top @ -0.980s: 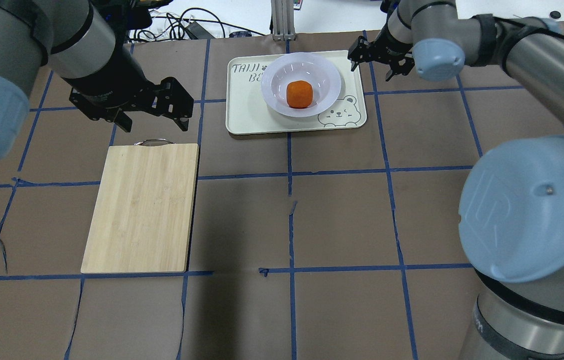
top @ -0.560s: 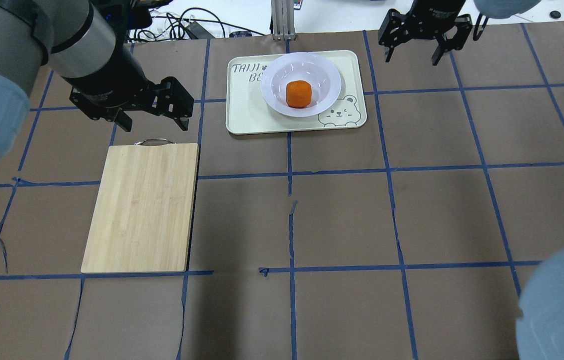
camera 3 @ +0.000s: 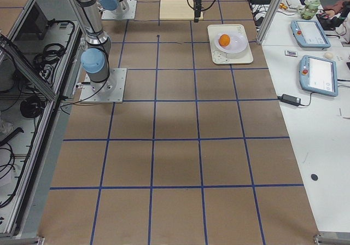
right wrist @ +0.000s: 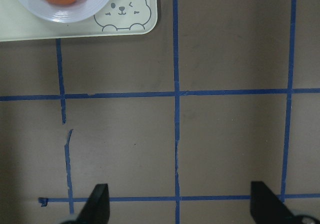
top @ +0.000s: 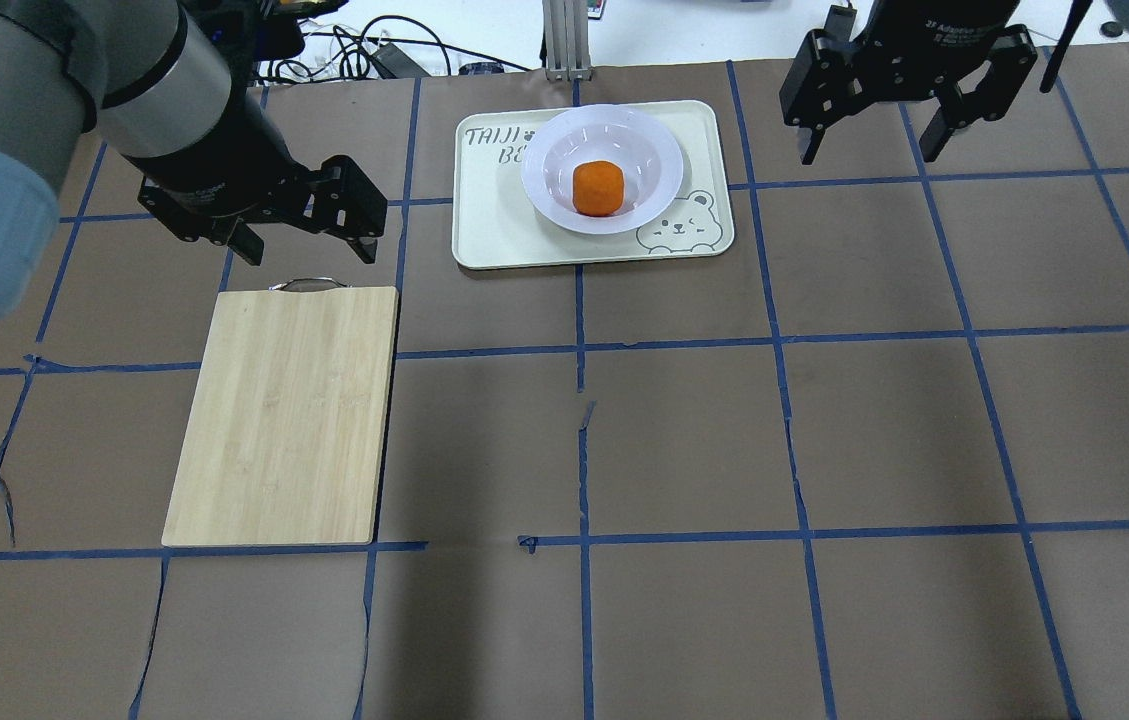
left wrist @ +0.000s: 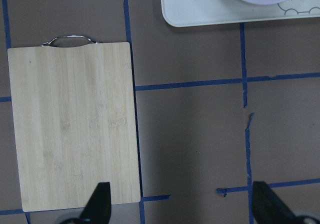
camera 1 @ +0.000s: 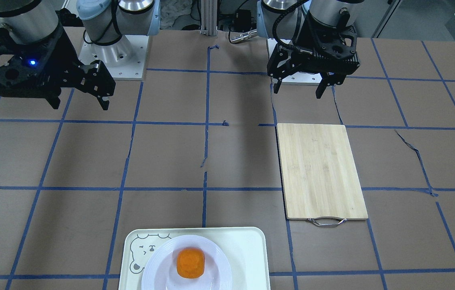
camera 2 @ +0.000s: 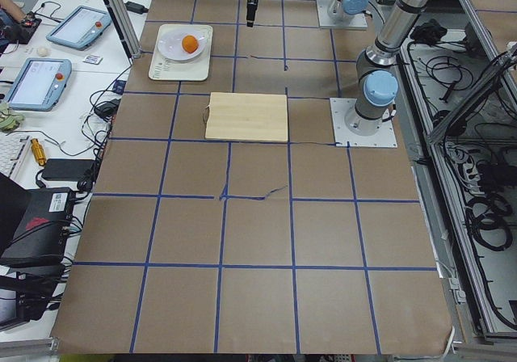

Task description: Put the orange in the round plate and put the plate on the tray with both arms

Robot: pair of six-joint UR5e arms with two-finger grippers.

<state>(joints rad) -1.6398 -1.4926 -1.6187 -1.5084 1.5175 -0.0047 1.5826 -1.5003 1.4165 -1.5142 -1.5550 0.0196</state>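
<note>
The orange [top: 597, 188] lies in the deep centre of the round plate [top: 549, 150], and the plate rests on the cream tray [top: 494, 225] with its bear drawing, at the table's far middle. The front-facing view shows the same orange [camera 1: 190, 262] in the plate [camera 1: 215, 262] on the tray [camera 1: 247, 249]. My left gripper [top: 309, 245] hangs open and empty, left of the tray and just beyond the cutting board's handle. My right gripper [top: 869, 150] hangs open and empty to the right of the tray, apart from it. Both grippers are raised above the table.
A bamboo cutting board [top: 284, 415] with a metal handle lies on the left half of the brown, blue-taped table [top: 684, 440]. Cables and tablets lie beyond the table's far edge. The arms' bases [camera 1: 108, 52] stand at the robot's side.
My right gripper has pulled away from the tray's right edge, out to the right and up; its elbow has left the view. The left arm, plate and orange have not moved.
</note>
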